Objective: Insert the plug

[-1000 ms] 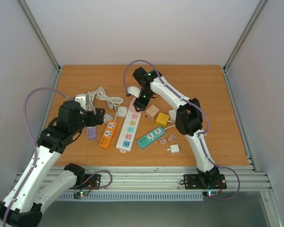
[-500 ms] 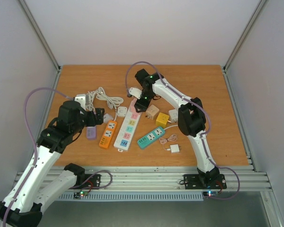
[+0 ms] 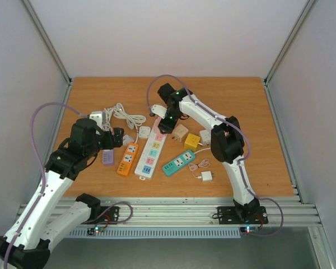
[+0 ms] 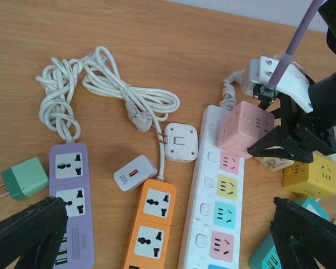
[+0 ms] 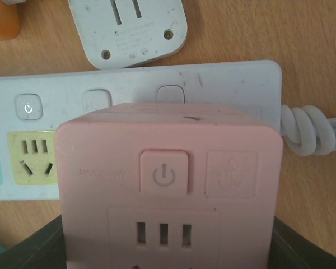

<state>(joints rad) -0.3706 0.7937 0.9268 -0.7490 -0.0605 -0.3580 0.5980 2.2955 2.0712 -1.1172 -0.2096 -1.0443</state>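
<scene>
- Left gripper [image 4: 168, 232]: spread wide and empty, hovering above the purple strip [image 4: 73, 190] and orange strip [image 4: 157, 207].
- White strip [image 4: 210, 185]: its near end has swung slightly left over the last second. I read this as side load from the cube.
- Pink cube [image 5: 168, 179]: positioned over the white strip's cord end, hiding the end socket. I cannot tell whether the pins are seated.
- Right gripper [image 3: 167, 120]: clamped on the cube, and it has edged down with it. I judge a straight downward press is needed.

Pale walls [image 3: 168, 33] close my wooden table [image 3: 241, 95] at nine, twelve and three o'clock; aluminium rail [image 3: 173, 206] at six; lighting seems even.
</scene>
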